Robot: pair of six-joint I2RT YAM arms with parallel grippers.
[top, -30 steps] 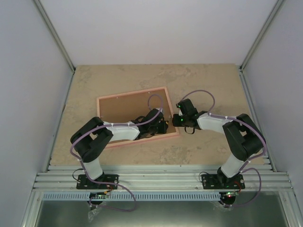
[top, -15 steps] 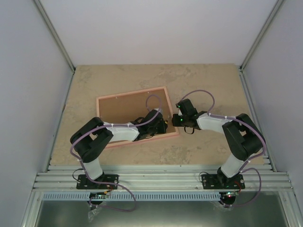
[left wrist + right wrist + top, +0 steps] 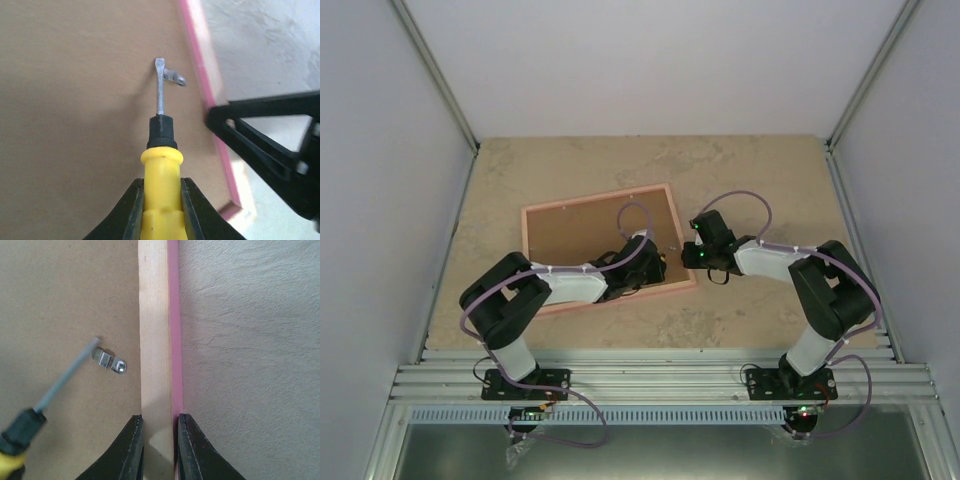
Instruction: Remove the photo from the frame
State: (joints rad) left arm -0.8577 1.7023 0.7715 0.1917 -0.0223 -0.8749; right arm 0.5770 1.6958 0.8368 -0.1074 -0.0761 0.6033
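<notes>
While the left gripper (image 3: 161, 200) is clamped on the yellow handle of a screwdriver (image 3: 160, 162), the flat blade tip meets the end of a small metal tab (image 3: 176, 78) fixed to the brown backing board (image 3: 75, 110). Just right of the tab runs the frame (image 3: 197, 65), a thin pink rail with pale bare wood on its back. It lies face down and slightly askew on the bench (image 3: 770, 170), left of centre. The right gripper (image 3: 159, 437) pinches the frame's right-hand rail, one finger on the inner wood side and the other against the pink outer side. The photo is hidden beneath the board. In the top view the left arm covers the frame's near right part, and the screwdriver cannot be made out there. In the left wrist view the right gripper shows only as a blurred, cropped black shape.
</notes>
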